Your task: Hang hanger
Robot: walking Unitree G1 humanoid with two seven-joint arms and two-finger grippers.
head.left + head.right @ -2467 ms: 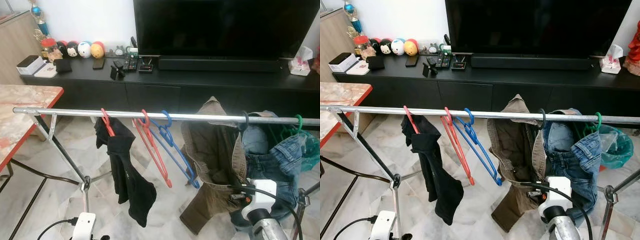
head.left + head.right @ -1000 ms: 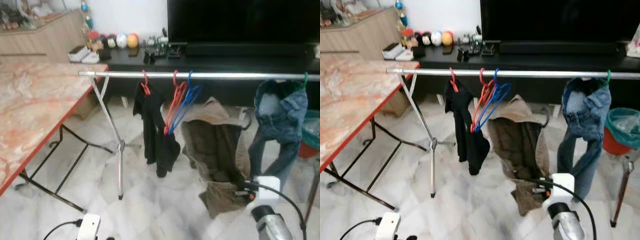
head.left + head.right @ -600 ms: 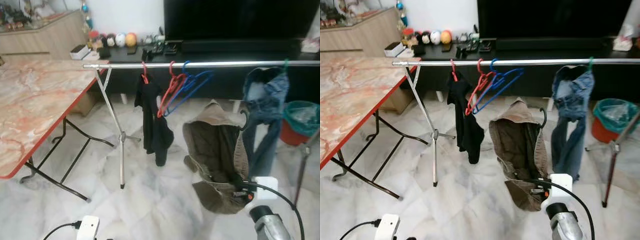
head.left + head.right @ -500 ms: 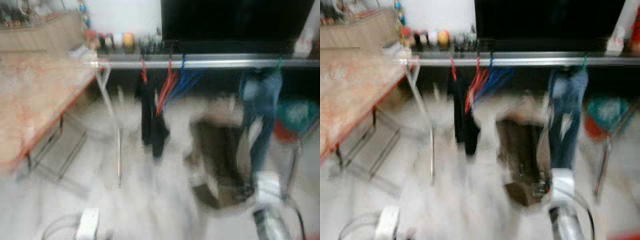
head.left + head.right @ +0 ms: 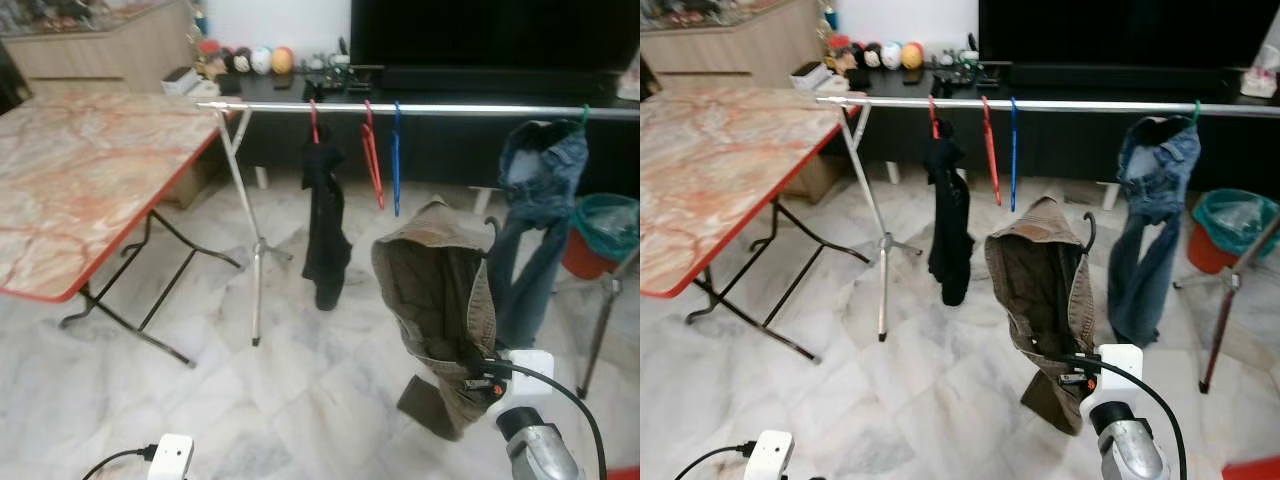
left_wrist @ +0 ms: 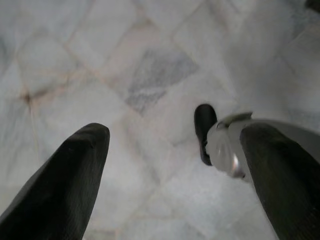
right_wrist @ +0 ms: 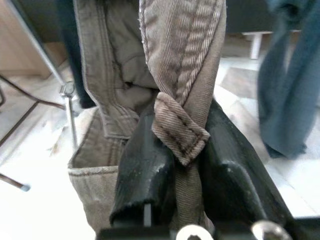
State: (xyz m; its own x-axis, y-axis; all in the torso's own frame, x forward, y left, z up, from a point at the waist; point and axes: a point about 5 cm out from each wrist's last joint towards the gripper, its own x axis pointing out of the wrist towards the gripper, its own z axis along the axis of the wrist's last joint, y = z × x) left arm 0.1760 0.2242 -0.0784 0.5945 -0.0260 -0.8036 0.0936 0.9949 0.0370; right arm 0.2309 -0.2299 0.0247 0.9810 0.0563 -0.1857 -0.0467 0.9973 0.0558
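Note:
A brown corduroy garment (image 5: 435, 290) on a black hanger, whose hook (image 5: 1090, 228) sticks up at its right shoulder, hangs free in front of the clothes rack's silver rail (image 5: 450, 108), below rail height. My right gripper (image 7: 180, 135) is shut on a fold of this garment, with the cloth squeezed between both black fingers (image 7: 142, 170). Its white wrist (image 5: 525, 375) sits at the garment's lower right. My left gripper (image 6: 170, 150) is open over bare marble floor, holding nothing.
On the rail hang a black garment (image 5: 325, 220), an empty red hanger (image 5: 372, 160), an empty blue hanger (image 5: 396, 160) and jeans (image 5: 535, 200). A marble-topped folding table (image 5: 80, 180) stands at the left. A bin with a teal bag (image 5: 600, 225) is at the right.
The brown garment and its hanger have come off the rail and now hang from my right gripper. The view has drawn back from the rack. The empty hangers swung, then settled.

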